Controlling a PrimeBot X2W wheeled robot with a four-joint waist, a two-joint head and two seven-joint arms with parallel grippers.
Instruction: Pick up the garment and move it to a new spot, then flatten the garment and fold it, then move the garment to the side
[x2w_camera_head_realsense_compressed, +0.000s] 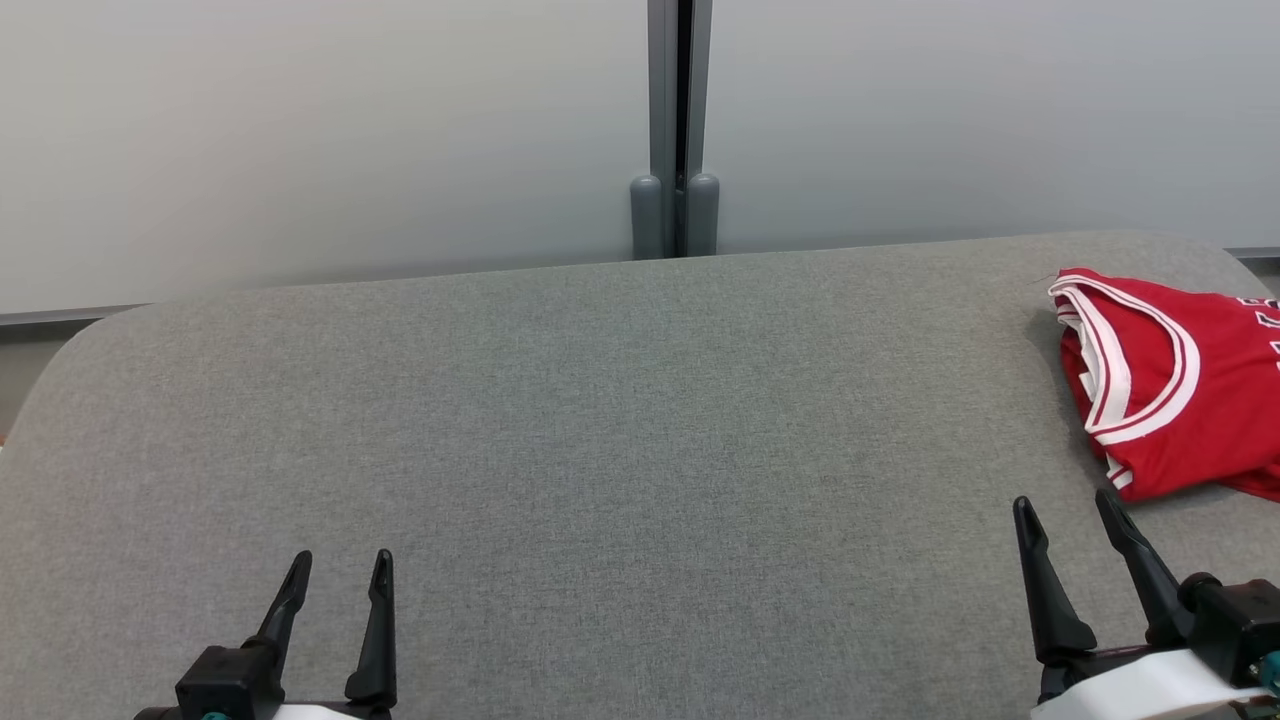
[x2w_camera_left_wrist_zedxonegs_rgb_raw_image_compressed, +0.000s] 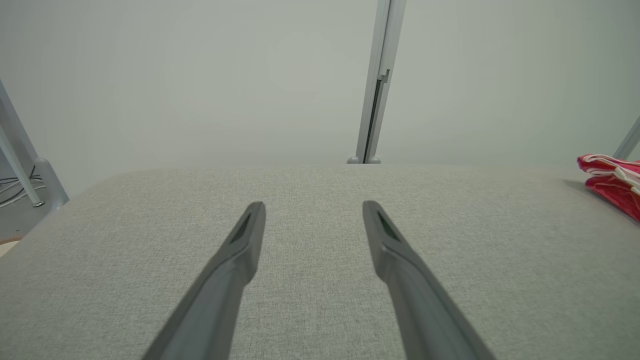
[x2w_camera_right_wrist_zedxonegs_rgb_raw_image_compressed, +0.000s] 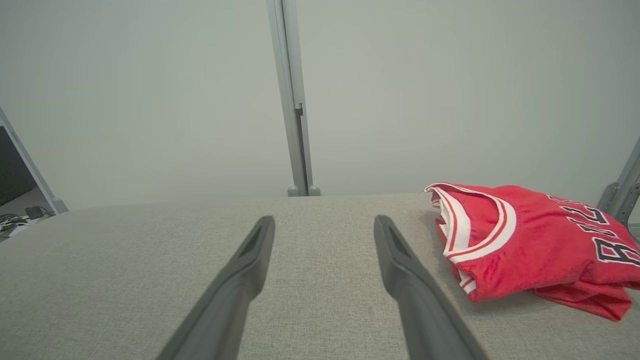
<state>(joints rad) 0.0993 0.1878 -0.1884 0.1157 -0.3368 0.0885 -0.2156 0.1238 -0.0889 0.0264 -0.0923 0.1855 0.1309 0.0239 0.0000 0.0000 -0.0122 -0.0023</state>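
Note:
The garment (x2w_camera_head_realsense_compressed: 1180, 390) is a red sleeveless jersey with white and red trim and dark lettering, folded into a compact stack at the far right of the grey fabric surface (x2w_camera_head_realsense_compressed: 620, 420). It also lies at the right in the right wrist view (x2w_camera_right_wrist_zedxonegs_rgb_raw_image_compressed: 540, 245), and its edge shows in the left wrist view (x2w_camera_left_wrist_zedxonegs_rgb_raw_image_compressed: 612, 182). My right gripper (x2w_camera_head_realsense_compressed: 1068, 512) hovers open just in front of the jersey's near left corner, apart from it. At the lower left my left gripper (x2w_camera_head_realsense_compressed: 340, 562) stands open over bare fabric. Both pairs of fingers (x2w_camera_left_wrist_zedxonegs_rgb_raw_image_compressed: 250, 235) (x2w_camera_right_wrist_zedxonegs_rgb_raw_image_compressed: 257, 250) hold nothing.
A pale partition wall with a grey vertical post (x2w_camera_head_realsense_compressed: 678, 130) runs behind the surface. The surface's rounded corner (x2w_camera_head_realsense_compressed: 90, 340) falls away at the far left. Metal frame legs and cables (x2w_camera_left_wrist_zedxonegs_rgb_raw_image_compressed: 25, 185) stand beyond that left edge.

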